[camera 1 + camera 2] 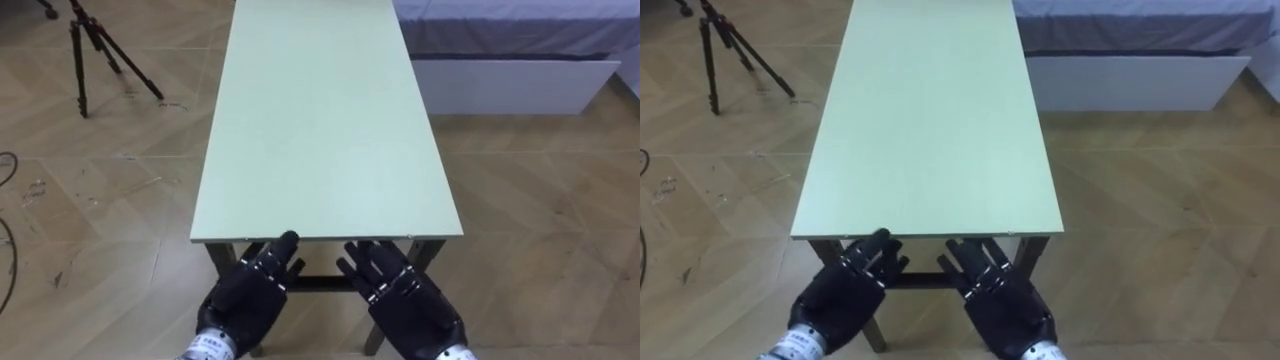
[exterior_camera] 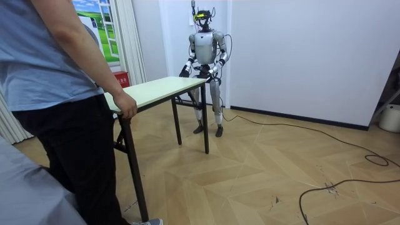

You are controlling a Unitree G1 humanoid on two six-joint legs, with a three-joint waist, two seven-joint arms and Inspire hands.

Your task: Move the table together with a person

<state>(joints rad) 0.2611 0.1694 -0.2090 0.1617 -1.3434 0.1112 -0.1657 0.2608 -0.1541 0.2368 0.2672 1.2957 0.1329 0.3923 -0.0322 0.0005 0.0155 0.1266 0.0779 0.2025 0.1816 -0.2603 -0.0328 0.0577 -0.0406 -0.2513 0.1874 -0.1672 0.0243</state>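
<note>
Below the table (image 1: 330, 120) edge sit left hand (image 1: 250, 295), right hand (image 1: 405, 300) (fingers (image 1: 372, 262) straight).

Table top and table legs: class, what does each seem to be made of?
Table top: likely laminated board with a matt pale green finish; it looks smooth, uniform and thin-edged. Table legs: probably dark painted metal; they look slim and straight.

No lettering, number or sign can be read on the bench (image 1: 320, 120) or anywhere around it.
</note>
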